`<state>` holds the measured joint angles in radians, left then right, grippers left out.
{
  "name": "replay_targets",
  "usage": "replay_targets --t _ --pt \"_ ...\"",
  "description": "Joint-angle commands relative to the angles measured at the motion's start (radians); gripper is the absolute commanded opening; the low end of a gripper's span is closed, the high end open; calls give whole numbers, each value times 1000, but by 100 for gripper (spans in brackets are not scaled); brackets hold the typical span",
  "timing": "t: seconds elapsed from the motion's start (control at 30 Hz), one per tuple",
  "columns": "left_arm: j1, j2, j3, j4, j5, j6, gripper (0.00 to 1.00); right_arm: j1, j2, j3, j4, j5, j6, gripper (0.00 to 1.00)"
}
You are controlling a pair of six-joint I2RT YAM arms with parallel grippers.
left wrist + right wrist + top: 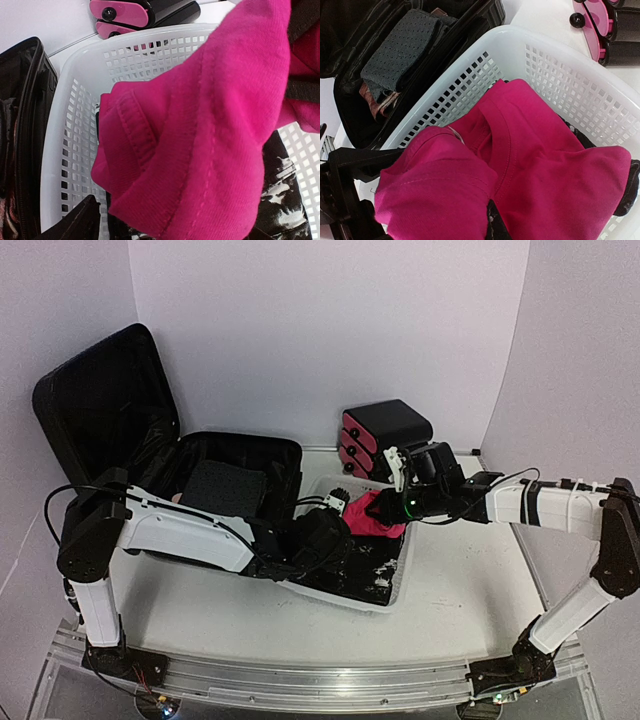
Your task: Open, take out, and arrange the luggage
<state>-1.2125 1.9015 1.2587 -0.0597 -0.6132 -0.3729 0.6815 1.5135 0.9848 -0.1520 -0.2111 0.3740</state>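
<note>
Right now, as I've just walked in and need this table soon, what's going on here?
The right arm's fingers are shut on a crumpled pink knit garment over the white mesh plastic basket, which holds dark printed clothing. The left arm's fingers hover beside it. The large black hard-shell suitcase lies open with folded grey clothes inside.

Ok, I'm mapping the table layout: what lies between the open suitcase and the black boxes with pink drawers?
The white basket, a pink shirt uppermost in it; the overhead and right wrist views both show it.
</note>
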Motion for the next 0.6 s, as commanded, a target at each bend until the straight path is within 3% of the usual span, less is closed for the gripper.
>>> replay_targets --t 0.0,0.07,0.43,0.57 --pt "1 -6 47 24 24 -20 76 7 -52 5 52 8 13 0" --pt "1 4 52 21 16 -18 73 7 -49 8 52 9 14 0" --pt "27 -41 34 -32 -72 -5 26 16 -42 8 49 -9 11 0" --pt "27 -76 21 -60 -69 34 14 15 -47 0 31 -35 -10 0"
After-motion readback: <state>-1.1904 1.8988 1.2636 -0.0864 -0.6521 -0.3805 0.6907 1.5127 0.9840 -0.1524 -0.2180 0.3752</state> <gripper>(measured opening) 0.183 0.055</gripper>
